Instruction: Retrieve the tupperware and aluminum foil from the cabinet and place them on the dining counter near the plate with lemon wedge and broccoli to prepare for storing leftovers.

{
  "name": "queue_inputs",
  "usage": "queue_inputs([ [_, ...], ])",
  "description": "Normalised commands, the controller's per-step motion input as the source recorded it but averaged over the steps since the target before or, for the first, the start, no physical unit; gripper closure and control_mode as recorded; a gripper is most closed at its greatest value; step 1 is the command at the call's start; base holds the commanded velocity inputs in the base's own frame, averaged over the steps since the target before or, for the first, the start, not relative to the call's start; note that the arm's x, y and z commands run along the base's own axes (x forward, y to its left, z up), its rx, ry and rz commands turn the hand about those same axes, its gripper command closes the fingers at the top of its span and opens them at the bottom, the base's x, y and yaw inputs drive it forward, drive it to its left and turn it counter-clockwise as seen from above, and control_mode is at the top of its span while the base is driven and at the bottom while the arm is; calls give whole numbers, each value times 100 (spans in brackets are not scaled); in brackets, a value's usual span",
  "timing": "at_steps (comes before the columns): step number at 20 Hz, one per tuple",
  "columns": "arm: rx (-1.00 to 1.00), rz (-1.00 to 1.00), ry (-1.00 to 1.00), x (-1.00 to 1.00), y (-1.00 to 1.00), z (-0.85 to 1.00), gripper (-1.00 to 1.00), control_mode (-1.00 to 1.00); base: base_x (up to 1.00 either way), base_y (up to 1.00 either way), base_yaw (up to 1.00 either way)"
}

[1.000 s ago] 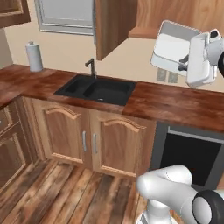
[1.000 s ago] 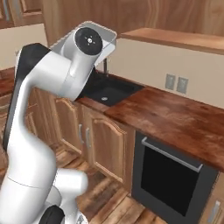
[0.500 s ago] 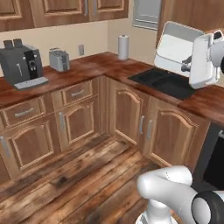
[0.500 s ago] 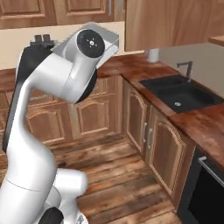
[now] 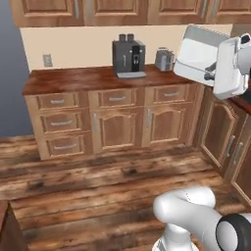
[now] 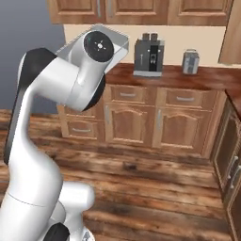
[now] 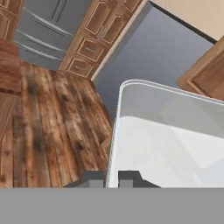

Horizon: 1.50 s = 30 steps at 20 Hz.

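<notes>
Wood-plank kitchen floor [image 5: 98,196] up front, with a run of brown arched-panel lower cabinets [image 5: 117,125] against a cream wall; their reddish-brown wooden table [image 5: 73,78] carries a black coffee machine [image 5: 128,58] and a small silver toaster [image 5: 164,60]. Both show again in the right base view: coffee machine [image 6: 148,55], toaster [image 6: 190,61].

Shallow rectangular pale grey-white translucent tupperware [image 5: 198,54] is up in the air at the arm's hand, upper right of the left base view, tilted steeply so its open side faces the camera. Well above the table, touching nothing but the robot.

Right base view: the arm's big white-and-dark joint covers most of it; just a translucent corner of the tupperware [image 6: 115,44] sticks out behind the wrist.

Hand view gives what the base views don't: jaws [image 7: 113,178] closed on the near rim of the tupperware [image 7: 170,140], one dark fingertip [image 7: 94,178] outside the wall and one inside. Container interior is bare, nothing in it. Past it (view is rolled) lie floor planks, a grey wall [image 7: 153,52], a grey appliance front with long handles [image 7: 41,30] and more panelled wood cabinets [image 7: 98,33].

Left base view also has a wall outlet [image 5: 47,60] above the table's left end, and upper cabinet doors [image 5: 112,10] along the top edge.
</notes>
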Motion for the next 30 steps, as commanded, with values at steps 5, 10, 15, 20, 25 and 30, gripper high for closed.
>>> queue_inputs([
  [5,0,0,0,0,0,0,100,100,-30,-31,81],
  [10,0,0,0,0,0,0,100,100,-81,-67,72],
  [15,0,0,0,0,0,0,100,100,-82,-39,73],
  [20,0,0,0,0,0,0,100,100,-19,17,67],
  [25,0,0,0,0,0,0,100,100,0,92,54],
  [30,0,0,0,0,0,0,100,100,10,100,49],
])
